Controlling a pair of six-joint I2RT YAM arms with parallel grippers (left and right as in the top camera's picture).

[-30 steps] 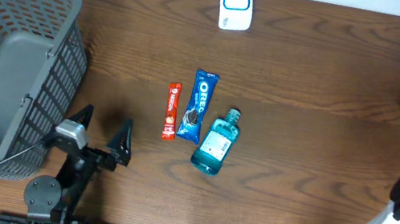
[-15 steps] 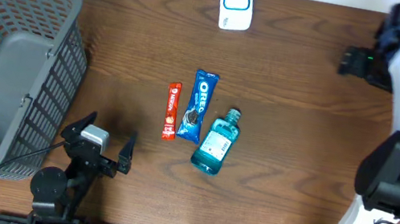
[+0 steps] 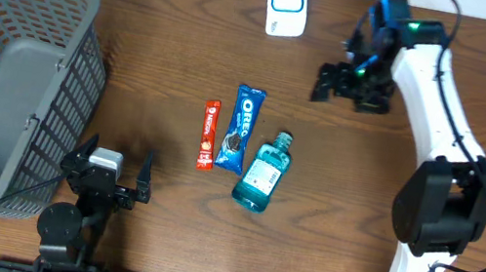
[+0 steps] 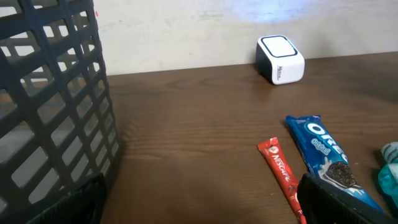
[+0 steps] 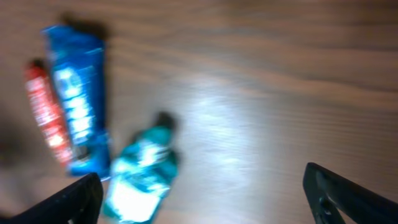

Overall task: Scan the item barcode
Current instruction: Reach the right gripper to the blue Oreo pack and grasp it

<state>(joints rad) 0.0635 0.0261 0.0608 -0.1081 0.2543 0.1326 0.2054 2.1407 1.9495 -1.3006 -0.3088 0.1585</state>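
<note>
- R gripper [image 3: 345,86] has its jaws spread wide and holds nothing. It hangs over the far side of the table [image 3: 376,228], near the scanner [image 3: 286,3].
- L gripper [image 3: 113,172] is also wide open and empty, well above the table beside the basket [image 3: 4,86].
- The items lie mid-table: red stick [image 3: 209,134], Oreo pack [image 3: 242,128], mouthwash bottle [image 3: 263,171]. From the R gripper they lie toward the base and to its left; from the L gripper, to its right.
- Stick and pack have long axes running base-to-far-edge. The bottle is tilted, cap toward the far edge.
- Both arms are abt equally near. The R wrist view looks down on all three (so prob. the picker).
- That view is blurred. The L wrist view is sharp and shows the scanner's front. No barcode shows in any view.
</note>
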